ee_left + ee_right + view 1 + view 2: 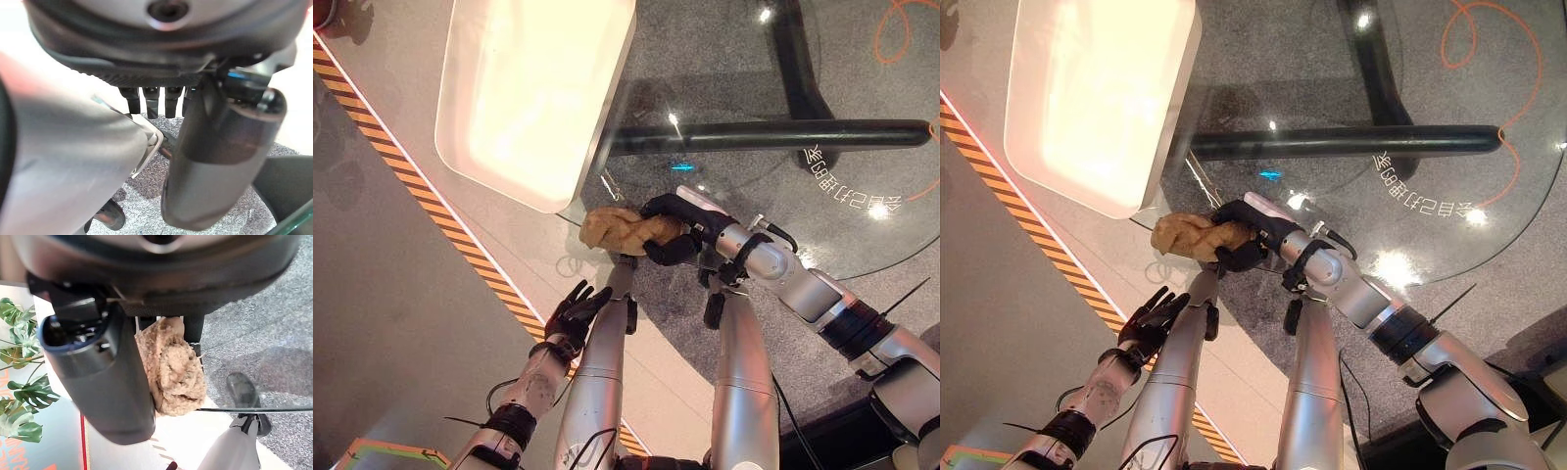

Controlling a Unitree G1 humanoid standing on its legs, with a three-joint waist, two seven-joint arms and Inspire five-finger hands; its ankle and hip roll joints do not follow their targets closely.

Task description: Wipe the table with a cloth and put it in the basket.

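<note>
Gripping hand: right hand, fingers and thumb curled round the tan cloth
Cloth: bunched, at the near edge of the round glass table, partly overhanging it
Left hand: low beside the table, fingers relaxed and straight, holding nothing
Basket: white, on the table's left part, just beyond the cloth
Under the glass: black table base bars over grey carpet
Floor: yellow-black striped tape running left of the table
</note>
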